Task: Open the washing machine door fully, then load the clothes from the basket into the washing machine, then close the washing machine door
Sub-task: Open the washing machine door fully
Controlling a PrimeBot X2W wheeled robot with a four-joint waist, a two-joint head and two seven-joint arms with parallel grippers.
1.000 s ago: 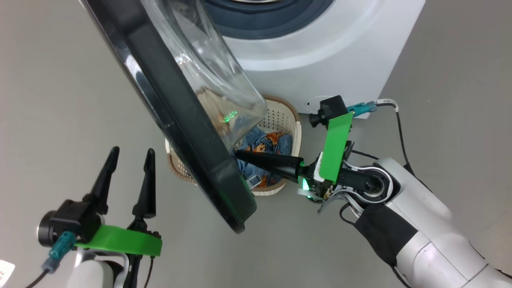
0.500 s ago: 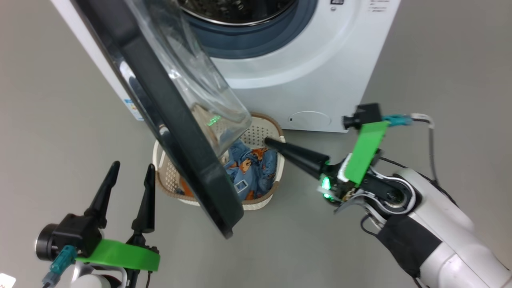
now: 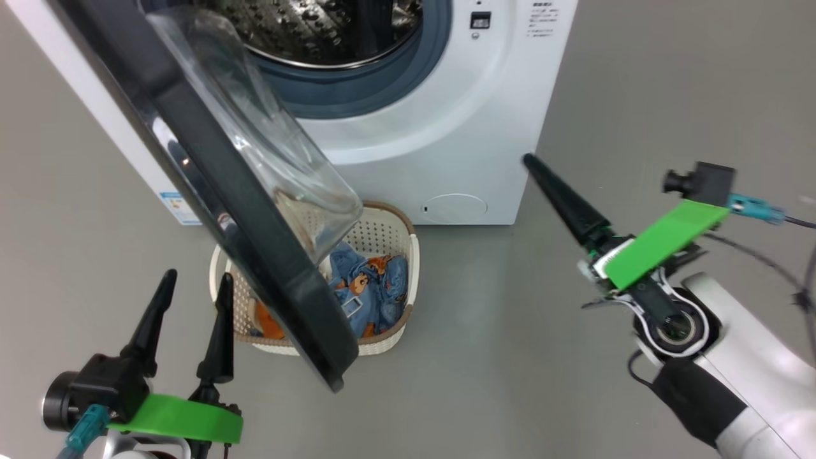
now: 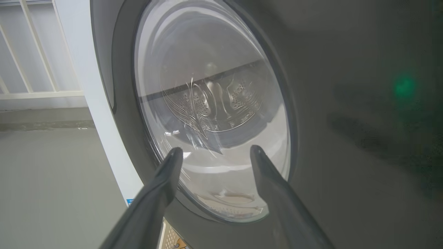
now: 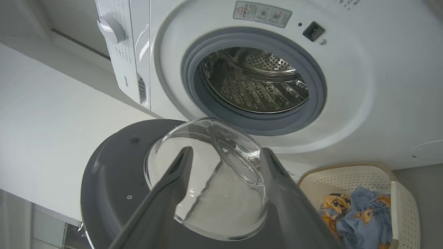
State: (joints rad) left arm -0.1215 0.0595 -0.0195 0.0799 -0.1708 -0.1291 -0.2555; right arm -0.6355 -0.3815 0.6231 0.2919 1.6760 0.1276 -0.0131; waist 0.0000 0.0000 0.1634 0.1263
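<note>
Now, door rim point(image 3: 255, 248) overhanging basket point(image 3: 382, 339), right hand point(image 5: 226, 149) spread, well clear

Bright even light; glare on the washing machine door point(image 3: 242, 210)

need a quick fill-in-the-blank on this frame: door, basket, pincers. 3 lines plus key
1. The washing machine door stands ____, exposing the drum.
2. The basket, with the clothes in it, sits on the floor in ____ of the washing machine.
3. The left pincer and the right pincer each hold ____.
Missing words: open; front; nothing.
</note>
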